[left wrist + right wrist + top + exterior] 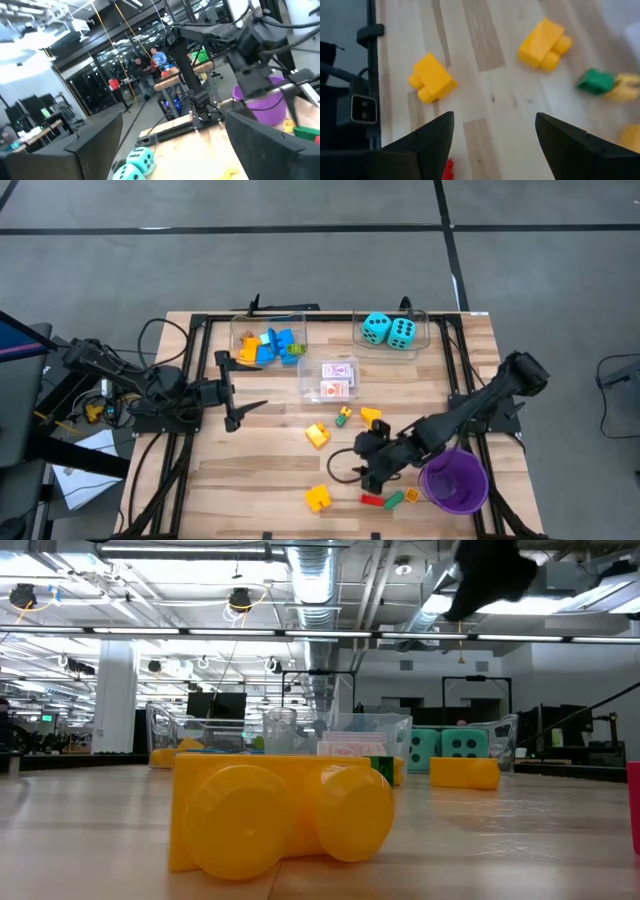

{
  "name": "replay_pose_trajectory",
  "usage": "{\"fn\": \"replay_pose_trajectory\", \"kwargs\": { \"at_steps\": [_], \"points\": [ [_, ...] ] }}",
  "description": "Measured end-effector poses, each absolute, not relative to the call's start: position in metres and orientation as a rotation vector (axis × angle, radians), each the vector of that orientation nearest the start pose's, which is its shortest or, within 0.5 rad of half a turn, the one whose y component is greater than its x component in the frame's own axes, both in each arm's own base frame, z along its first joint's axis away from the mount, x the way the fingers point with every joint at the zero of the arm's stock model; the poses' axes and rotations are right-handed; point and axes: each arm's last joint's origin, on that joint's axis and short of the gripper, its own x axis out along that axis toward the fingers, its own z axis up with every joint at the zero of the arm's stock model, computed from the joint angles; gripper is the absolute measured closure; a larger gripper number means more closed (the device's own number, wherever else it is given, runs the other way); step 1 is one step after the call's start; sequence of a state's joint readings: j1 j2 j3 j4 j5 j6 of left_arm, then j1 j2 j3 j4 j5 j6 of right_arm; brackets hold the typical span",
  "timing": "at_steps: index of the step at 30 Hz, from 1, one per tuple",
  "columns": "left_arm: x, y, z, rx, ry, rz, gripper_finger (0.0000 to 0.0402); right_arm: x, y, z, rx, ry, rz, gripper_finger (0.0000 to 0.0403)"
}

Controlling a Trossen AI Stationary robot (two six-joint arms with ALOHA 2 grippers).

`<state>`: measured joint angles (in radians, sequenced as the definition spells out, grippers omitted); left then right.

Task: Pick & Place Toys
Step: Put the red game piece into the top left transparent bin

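The right gripper (368, 470), jaws spread and empty, hangs over loose bricks (318, 435) near the worktop's front edge, probably to pick one, while the left gripper (250, 410), also spread, waits near the left edge.

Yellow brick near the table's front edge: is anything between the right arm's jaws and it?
Nothing visible. The right gripper hovers with its jaws open over bare wood, and the yellow plastic building brick lies just ahead, apart from them. A small red brick sits close beside one jaw, off the path.
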<state>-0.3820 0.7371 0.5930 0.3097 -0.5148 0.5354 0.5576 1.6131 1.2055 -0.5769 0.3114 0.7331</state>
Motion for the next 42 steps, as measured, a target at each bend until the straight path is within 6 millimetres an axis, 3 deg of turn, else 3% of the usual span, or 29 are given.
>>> {"fn": "replay_pose_trajectory", "kwargs": {
  "at_steps": [6,12,17,25,36,42],
  "points": [
    [0.16,-0.049,0.324,0.512,-0.134,0.181,0.0057,0.287,0.204,0.211,0.356,1.001,-0.118,0.0131],
    [0.16,-0.049,0.326,0.528,-0.155,0.19,0.0056,0.29,0.231,0.213,0.423,0.993,-0.102,0.0131],
    [0.16,-0.049,0.326,0.55,-0.157,0.194,0.0059,0.282,0.251,0.208,0.39,0.995,-0.07,0.0131],
    [0.16,-0.049,0.326,0.552,-0.161,0.18,0.006,0.272,0.263,0.194,0.317,0.973,-0.118,0.0131],
    [0.16,-0.051,0.326,0.548,-0.186,0.115,0.006,0.269,0.269,0.154,0.207,1.084,-0.17,0.0131],
    [0.16,-0.051,0.326,0.528,-0.189,0.108,0.006,0.271,0.266,0.151,0.241,1.139,-0.168,0.0131]
  ]
}}
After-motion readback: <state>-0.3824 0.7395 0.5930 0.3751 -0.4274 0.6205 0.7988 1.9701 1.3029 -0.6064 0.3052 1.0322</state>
